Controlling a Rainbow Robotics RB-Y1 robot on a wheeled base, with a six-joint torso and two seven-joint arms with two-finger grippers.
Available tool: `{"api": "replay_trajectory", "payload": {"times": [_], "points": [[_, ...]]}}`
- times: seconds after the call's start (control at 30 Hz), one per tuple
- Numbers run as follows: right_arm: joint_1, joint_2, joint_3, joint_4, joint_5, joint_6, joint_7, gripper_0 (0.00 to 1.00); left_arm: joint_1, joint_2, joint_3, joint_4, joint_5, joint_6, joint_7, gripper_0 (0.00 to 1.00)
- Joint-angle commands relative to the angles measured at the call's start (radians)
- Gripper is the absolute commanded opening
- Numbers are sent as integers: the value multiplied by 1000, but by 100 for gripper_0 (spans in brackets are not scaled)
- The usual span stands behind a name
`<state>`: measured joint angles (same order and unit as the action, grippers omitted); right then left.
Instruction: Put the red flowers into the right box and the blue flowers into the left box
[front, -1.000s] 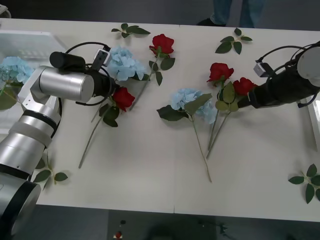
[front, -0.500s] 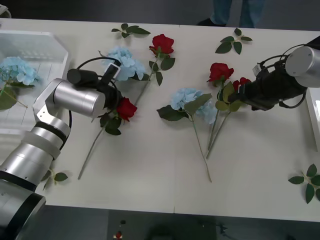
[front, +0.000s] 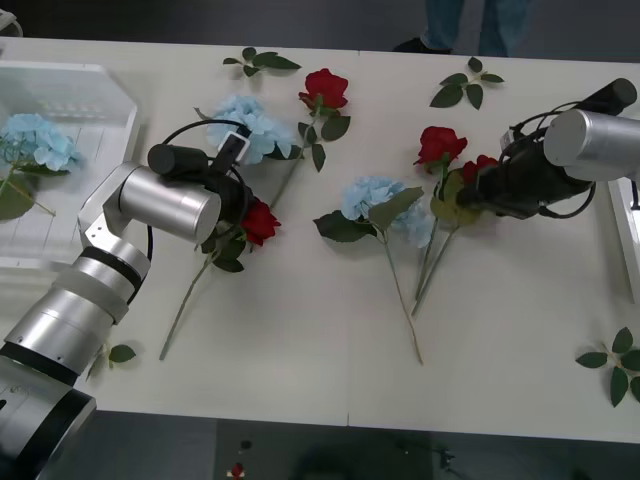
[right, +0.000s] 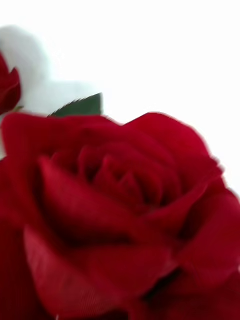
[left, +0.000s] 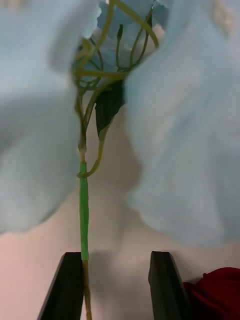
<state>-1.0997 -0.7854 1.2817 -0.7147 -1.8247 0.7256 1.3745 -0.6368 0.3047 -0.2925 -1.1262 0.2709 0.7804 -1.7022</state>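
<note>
Three red flowers lie loose on the table: one at the back (front: 325, 88), one mid-right (front: 440, 143) and one beside my left arm (front: 260, 222). Another red rose (front: 482, 166) sits right at my right gripper (front: 468, 190) and looms very close in the right wrist view (right: 120, 210). One blue flower (front: 250, 125) lies just beyond my left arm. Its green stem (left: 83, 210) runs down along one black finger (left: 65, 287) of my open left gripper (left: 116, 285). A second blue flower (front: 375, 195) lies mid-table and a third (front: 35, 138) rests in the left box (front: 100, 85). The right box (front: 626, 235) is a sliver at the right edge.
Flowerless leaf sprigs lie at the back (front: 262, 60), back right (front: 465, 85), front right (front: 615, 365) and front left (front: 110, 352). Long stems (front: 405, 300) stretch toward the table's front edge. A person's legs stand behind the table.
My left arm has swung right and forward, closing on the blue flower's stem. My right arm has moved left until its gripper reached the red rose.
</note>
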Motion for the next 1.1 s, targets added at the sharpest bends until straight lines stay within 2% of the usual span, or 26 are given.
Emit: {"api": "replay_trajectory", "payload": {"times": [0.03, 0.07, 0.23, 0.37, 0.6, 0.73, 0.9, 1.0, 1.1], "points": [[-17, 26, -5, 14, 8, -18, -46, 0, 2, -3, -28, 32, 4, 2, 52, 12], [-17, 26, -5, 14, 8, -20, -48, 0, 2, -3, -27, 36, 4, 2, 55, 0], [-17, 26, -5, 12, 8, -20, -46, 0, 2, -1, -27, 39, 24, -29, 67, 0], [-17, 26, -5, 12, 8, -21, -46, 0, 2, -1, 6, 32, 123, -93, 78, 0], [-17, 18, -18, 6, 8, -20, -35, 0, 23, 25, 78, -92, 301, -127, 76, 0], [-17, -26, -53, -31, 13, 0, -9, 0, 39, 105, 84, -193, 378, -125, 65, 0], [-17, -129, -125, -92, 19, 49, 127, 0, 81, 235, 98, -336, 418, -122, 62, 0], [-17, -202, -154, -129, 19, 63, 228, 0, 111, 315, 156, -443, 456, -15, 73, 0], [-17, -270, -170, -163, 19, 63, 316, 0, 120, 352, 296, -531, 539, 226, 84, 0]]}}
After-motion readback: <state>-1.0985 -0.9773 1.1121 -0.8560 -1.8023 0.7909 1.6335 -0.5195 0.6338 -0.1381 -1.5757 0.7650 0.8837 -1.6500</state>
